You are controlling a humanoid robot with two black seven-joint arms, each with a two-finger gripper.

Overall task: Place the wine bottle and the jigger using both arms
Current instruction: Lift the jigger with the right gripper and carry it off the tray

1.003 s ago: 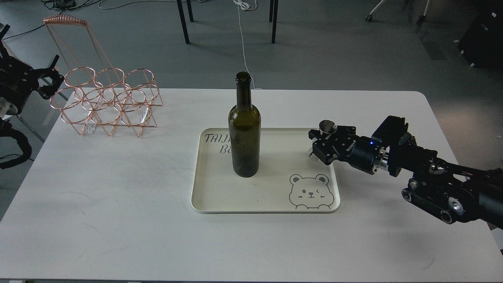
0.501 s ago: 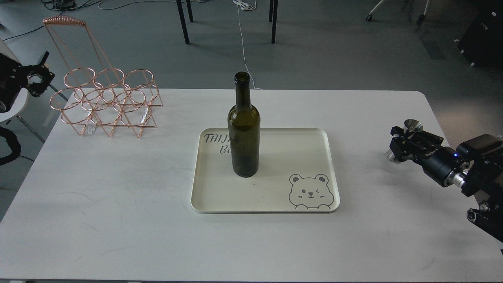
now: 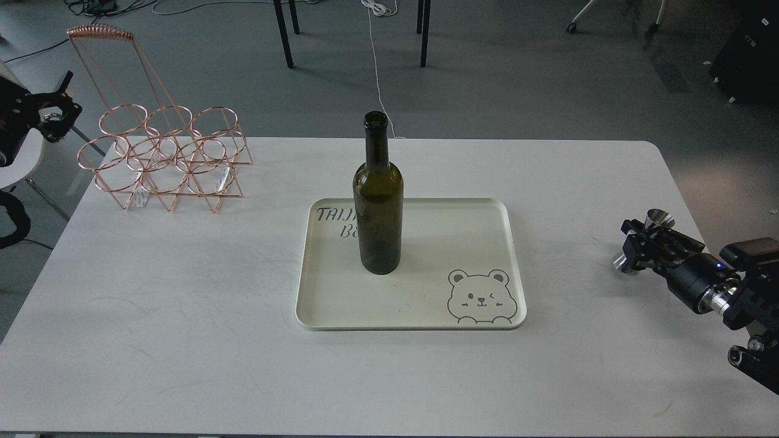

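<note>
This looks like a robotics lab or test room: a plain white rounded-corner table [image 3: 182, 340] stands on bare grey flooring [image 3: 517, 79], with loose white and black cables [image 3: 378, 73] trailing across it (one runs right up to the table edge), black metal furniture legs [image 3: 283, 33] and a castor-wheeled chair base [image 3: 575, 18] behind.

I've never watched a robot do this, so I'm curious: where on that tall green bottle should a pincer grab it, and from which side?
Probably around the wide, straight-sided body of the wine bottle, coming in level from its left. It stands upright on the tray, that side is open, and the left gripper is unloaded. The narrow neck is glossy and sits high, so a grip there could tip it.
</note>
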